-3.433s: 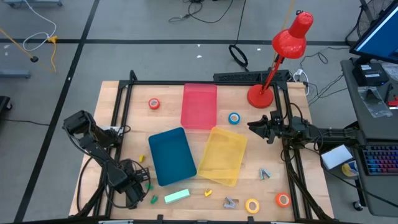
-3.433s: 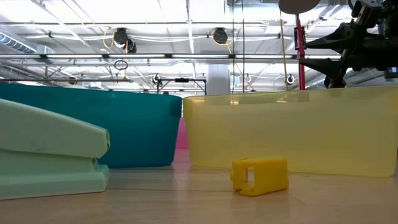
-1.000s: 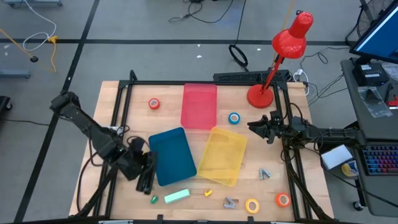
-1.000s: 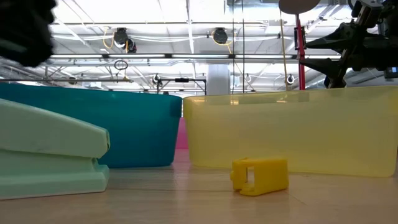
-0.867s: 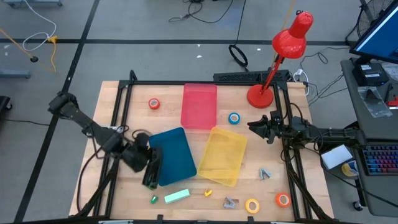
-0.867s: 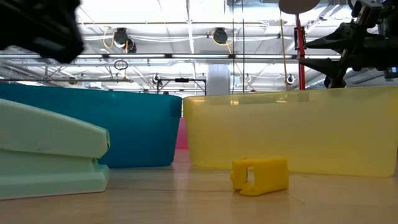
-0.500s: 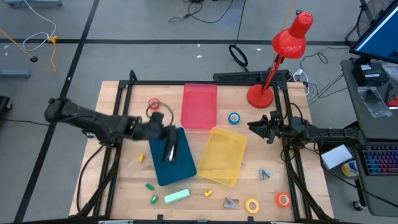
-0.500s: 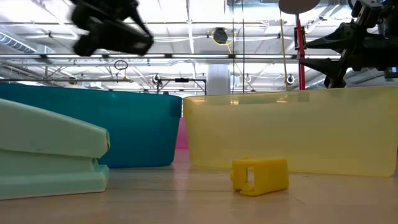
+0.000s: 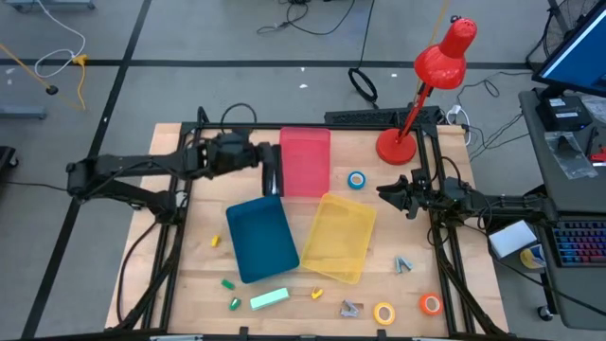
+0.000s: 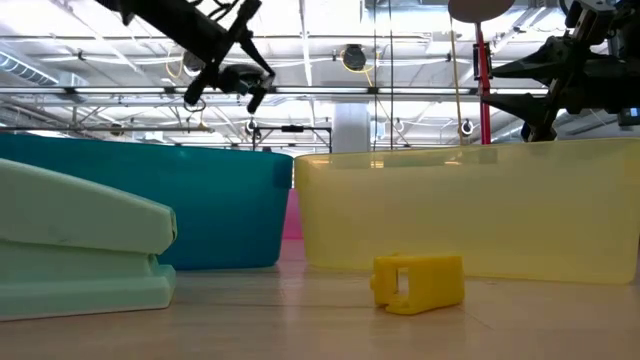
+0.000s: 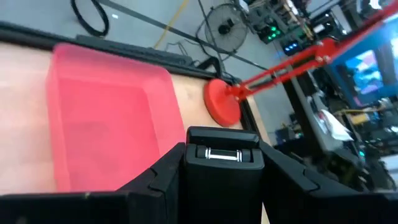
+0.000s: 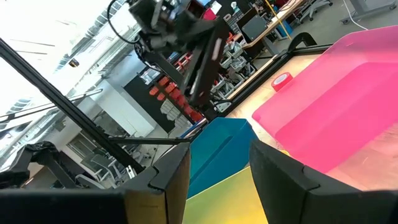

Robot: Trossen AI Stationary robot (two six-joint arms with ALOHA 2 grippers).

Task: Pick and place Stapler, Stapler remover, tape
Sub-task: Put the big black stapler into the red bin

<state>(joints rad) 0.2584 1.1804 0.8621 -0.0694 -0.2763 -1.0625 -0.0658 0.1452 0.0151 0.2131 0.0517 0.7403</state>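
Observation:
My left gripper (image 9: 266, 161) is shut on a black stapler (image 9: 273, 176), high over the left rim of the pink tray (image 9: 305, 163). A mint-green stapler (image 9: 270, 298) lies on the table near the front edge. Two grey stapler removers (image 9: 404, 265) (image 9: 350, 308) lie at the near right. A blue tape roll (image 9: 356, 180) lies beside the pink tray; a yellow roll (image 9: 383, 313) and an orange roll (image 9: 431, 304) lie at the near right; a red roll (image 12: 282, 81) lies left of the pink tray. My right gripper (image 9: 390, 193) waits open at the right. My left gripper pinches the black stapler (image 11: 222, 163) between its two fingers (image 11: 163, 180), one on each long side. The fingers come from the table's left, slanting a little downward. The stapler is lifted clear of the table, and its free end slants down below the gripper (image 12: 200, 68).
A teal tray (image 9: 262, 237) and a yellow tray (image 9: 341, 237) stand mid-table in front of the pink one. A red desk lamp (image 9: 398, 142) stands at the far right. Small green (image 9: 227, 282) and yellow (image 9: 317, 294) bits lie near the front edge.
My left gripper, still shut on the black stapler, has swung from the near left over the teal tray toward the far edge, rising and rolling as it went. The stapler has been carried, clear of the table, to the pink tray's left rim.

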